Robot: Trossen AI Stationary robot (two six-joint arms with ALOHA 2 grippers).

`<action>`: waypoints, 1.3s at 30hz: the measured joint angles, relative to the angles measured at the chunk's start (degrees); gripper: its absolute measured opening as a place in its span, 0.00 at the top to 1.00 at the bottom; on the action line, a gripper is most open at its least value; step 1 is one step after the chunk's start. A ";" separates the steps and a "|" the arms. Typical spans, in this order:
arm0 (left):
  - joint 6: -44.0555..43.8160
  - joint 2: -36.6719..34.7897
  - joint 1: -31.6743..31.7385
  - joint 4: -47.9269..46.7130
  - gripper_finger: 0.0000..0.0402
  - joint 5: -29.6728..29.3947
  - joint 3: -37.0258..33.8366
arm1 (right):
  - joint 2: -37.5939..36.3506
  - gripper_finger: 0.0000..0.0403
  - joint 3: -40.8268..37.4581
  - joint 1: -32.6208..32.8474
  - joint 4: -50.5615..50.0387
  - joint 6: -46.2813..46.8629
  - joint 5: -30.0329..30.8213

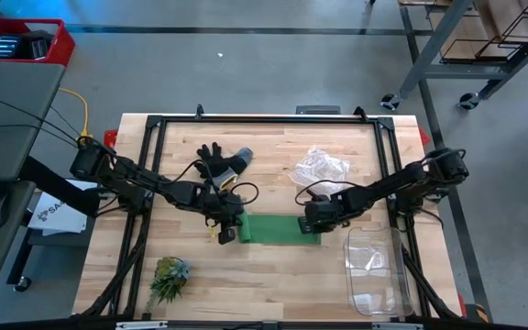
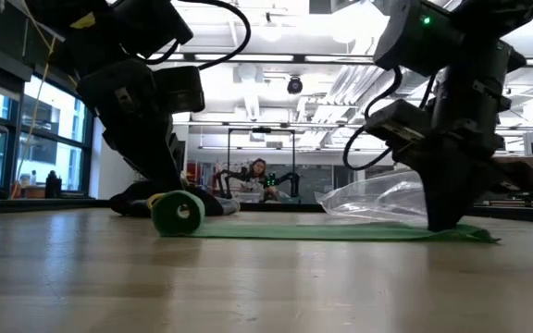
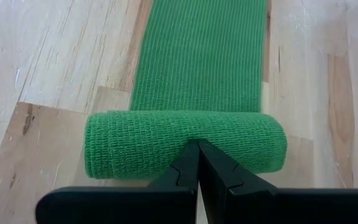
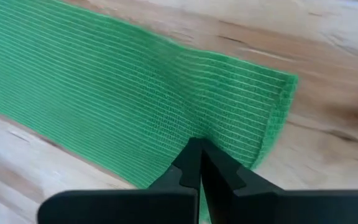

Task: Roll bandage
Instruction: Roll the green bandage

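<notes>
Bandage [image 1: 278, 228]: green strip flat on the worktop [image 1: 273, 284], one end rolled.
Left gripper [image 3: 197, 149]: fingers together, tips against the roll just ahead.
Right gripper [image 4: 197, 149]: fingers together, pressing down the free end beneath.
Risk: the roll may skew or loosen if pushed off-centre.
Risk: strip may bunch if the pinned end slips.

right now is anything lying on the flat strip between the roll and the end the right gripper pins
Nothing visible. The flat stretch of the bandage lies bare from the rolled end at the left gripper to the right gripper. The glove and plastic bag lie off to the side.
</notes>
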 joint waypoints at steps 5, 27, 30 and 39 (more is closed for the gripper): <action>0.02 0.00 0.00 -0.06 1.00 -0.02 0.00 | -2.17 1.00 -0.19 0.17 -3.83 0.07 0.43; 0.00 0.00 -0.01 0.60 1.00 0.52 -0.04 | -7.02 1.00 -0.50 0.00 -1.44 -0.37 3.54; 0.00 0.00 -0.01 0.62 1.00 0.55 -0.04 | -7.02 1.00 -0.43 0.01 0.53 -0.35 4.36; -0.07 0.00 -0.01 0.62 1.00 0.57 -0.04 | -4.73 1.00 -0.32 -1.03 4.33 -0.32 6.45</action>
